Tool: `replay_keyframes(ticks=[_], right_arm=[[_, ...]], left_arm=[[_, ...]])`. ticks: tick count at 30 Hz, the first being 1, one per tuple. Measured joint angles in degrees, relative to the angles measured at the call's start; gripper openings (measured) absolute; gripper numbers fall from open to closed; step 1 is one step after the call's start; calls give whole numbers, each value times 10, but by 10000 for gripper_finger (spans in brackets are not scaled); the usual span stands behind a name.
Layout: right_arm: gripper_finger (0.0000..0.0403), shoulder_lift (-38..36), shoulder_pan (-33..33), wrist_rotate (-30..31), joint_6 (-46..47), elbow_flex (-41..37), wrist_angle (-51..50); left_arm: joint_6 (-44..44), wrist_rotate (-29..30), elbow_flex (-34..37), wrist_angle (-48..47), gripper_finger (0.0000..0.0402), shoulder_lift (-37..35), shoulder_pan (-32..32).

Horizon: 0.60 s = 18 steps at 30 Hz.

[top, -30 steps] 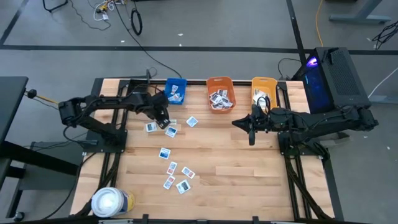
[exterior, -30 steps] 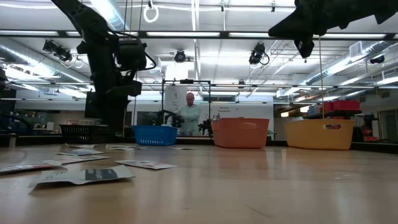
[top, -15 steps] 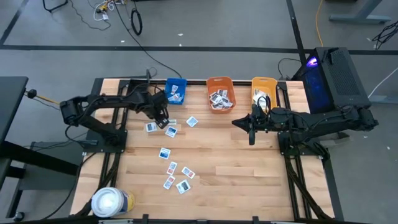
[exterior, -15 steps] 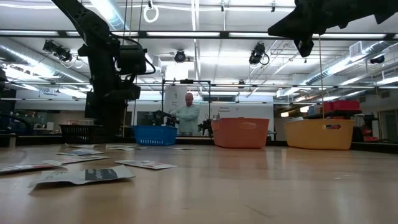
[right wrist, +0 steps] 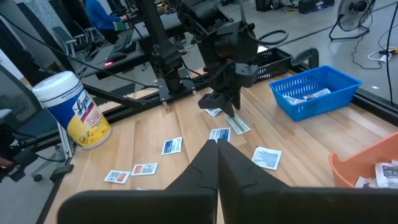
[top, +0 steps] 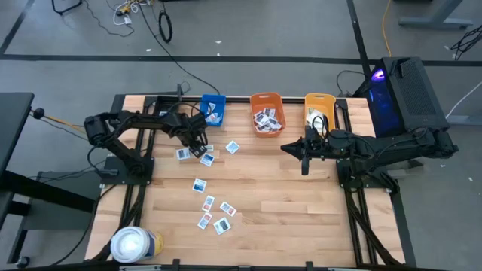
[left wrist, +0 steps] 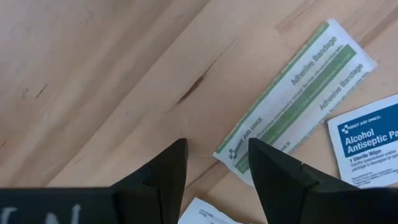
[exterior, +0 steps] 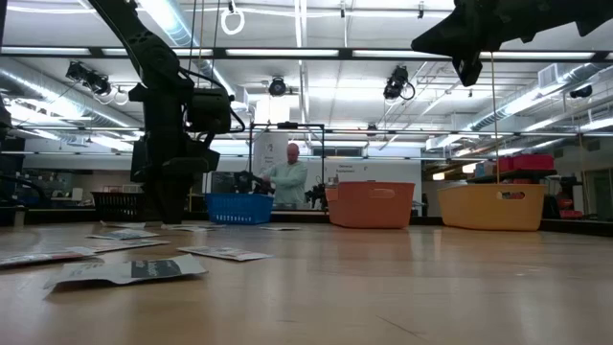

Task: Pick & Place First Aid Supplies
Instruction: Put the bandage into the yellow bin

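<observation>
Several small first aid packets lie flat on the wooden table [top: 286, 203], one cluster near the blue bin [top: 207, 158] and another further toward the near edge [top: 215, 214]. My left gripper [left wrist: 216, 149] points down just above the far cluster, open, with its fingertips either side of bare wood and the corner of a pale green bandage strip [left wrist: 298, 81]. It touches nothing. A white-and-blue alcohol wipe packet [left wrist: 367, 143] lies beside the strip. My right gripper [right wrist: 217, 149] hangs shut and empty, high over the table's right side [top: 290, 148].
The blue bin [top: 213, 110], orange bin [top: 266, 113] and yellow bin [top: 319, 110] stand in a row along the far edge; the blue and orange ones hold packets. A white wipe canister [top: 134, 245] stands at the near left corner. A person [exterior: 290, 177] stands beyond the table.
My left gripper has sunk toward the table over the far cluster of packets, still pointing down, with the gap between its fingers unchanged. The packets have not moved.
</observation>
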<state>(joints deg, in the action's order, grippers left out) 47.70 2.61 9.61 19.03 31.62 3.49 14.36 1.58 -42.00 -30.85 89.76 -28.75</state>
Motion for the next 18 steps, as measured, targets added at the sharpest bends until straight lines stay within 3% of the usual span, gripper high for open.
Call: replay_keyframes(ticks=[7,18], right_arm=[[0,0,0,0,0,0,0],[0,0,0,0,0,0,0]], left_arm=[[-5,-1,0,2,170,1,0],[-16,-1,2,0,62,2,-1]])
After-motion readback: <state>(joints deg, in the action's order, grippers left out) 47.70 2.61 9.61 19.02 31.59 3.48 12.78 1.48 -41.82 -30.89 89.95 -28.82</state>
